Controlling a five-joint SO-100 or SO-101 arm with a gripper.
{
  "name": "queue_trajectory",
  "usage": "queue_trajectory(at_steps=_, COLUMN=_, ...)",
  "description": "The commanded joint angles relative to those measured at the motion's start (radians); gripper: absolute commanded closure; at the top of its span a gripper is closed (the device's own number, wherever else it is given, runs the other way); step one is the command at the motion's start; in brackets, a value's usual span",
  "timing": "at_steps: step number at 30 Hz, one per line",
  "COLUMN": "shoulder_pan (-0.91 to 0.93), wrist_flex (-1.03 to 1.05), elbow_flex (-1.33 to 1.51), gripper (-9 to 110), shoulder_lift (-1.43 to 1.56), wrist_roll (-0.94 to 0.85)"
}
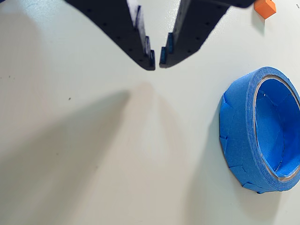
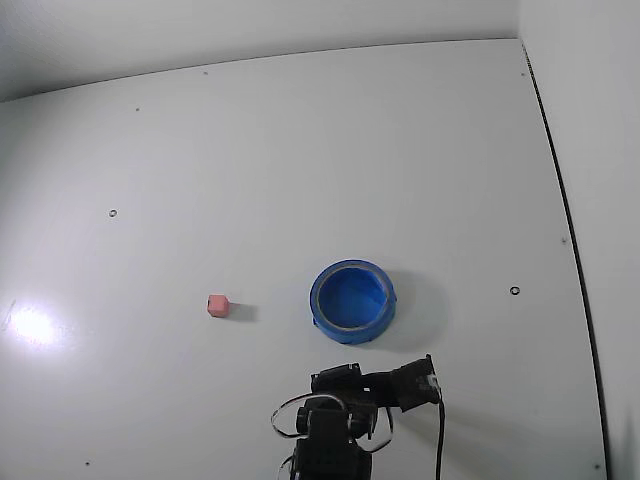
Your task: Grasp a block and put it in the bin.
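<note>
In the wrist view my gripper (image 1: 157, 61) comes in from the top edge. Its two dark fingers meet almost tip to tip, shut, with nothing between them, hovering over bare table. The bin (image 1: 239, 126), a low bright-blue ring, lies to the right of the fingertips. The block (image 1: 265, 7), a small salmon-orange cube, sits at the top right corner, beyond the right finger. In the fixed view the block (image 2: 218, 305) rests on the table left of the bin (image 2: 318, 302). The arm (image 2: 345, 405) is folded at the bottom edge, just below the bin.
The white table (image 2: 300, 150) stretches wide behind the bin, with a few small screw holes. A wall edge (image 2: 560, 200) runs down the right side. A black cable (image 2: 438, 440) hangs by the arm's base.
</note>
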Motion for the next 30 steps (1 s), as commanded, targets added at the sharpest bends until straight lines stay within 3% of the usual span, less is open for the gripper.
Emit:
queue_trajectory(at_steps=1, shoulder_pan=-0.006, wrist_flex=0.005, elbow_flex=-0.02, gripper=101, shoulder_lift=-0.009, wrist_roll=-0.009)
queue_trajectory(at_steps=24, shoulder_pan=-0.008, wrist_flex=-0.011, elbow_flex=-0.057, gripper=101, shoulder_lift=-0.008, wrist_roll=-0.018)
queue_trajectory(at_steps=30, shoulder_pan=-0.006, wrist_flex=-0.012, elbow_flex=-0.216, gripper=100, shoulder_lift=-0.015, wrist_roll=-0.304)
